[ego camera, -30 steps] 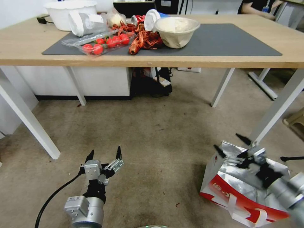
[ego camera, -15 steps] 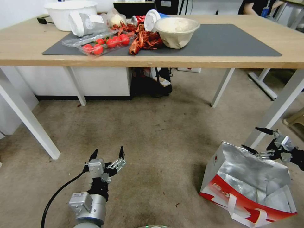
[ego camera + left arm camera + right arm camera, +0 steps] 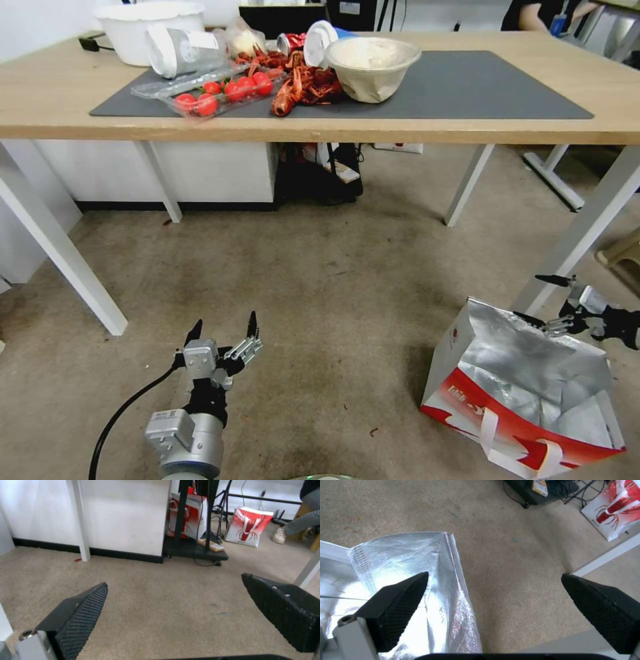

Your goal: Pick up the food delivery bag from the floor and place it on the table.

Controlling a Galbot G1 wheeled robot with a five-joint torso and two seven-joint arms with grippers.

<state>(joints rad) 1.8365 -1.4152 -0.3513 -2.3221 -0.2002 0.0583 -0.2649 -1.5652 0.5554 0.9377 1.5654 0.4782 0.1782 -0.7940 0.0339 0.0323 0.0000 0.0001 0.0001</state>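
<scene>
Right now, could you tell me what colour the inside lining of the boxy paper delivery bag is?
Shiny silver foil lining, clearest in the right wrist view.

The floor is beige carpet (image 3: 300, 280). A white cabinet (image 3: 200, 170) stands on it, against a white wall (image 3: 27, 27).

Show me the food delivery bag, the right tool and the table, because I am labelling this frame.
food delivery bag (image 3: 527, 373): head view, on its silver foil lining.
right tool (image 3: 548, 301): head view, midway between its open fingertips, above the bag's far rim.
table (image 3: 47, 93): head view, on bare light wood left of the mat.
</scene>
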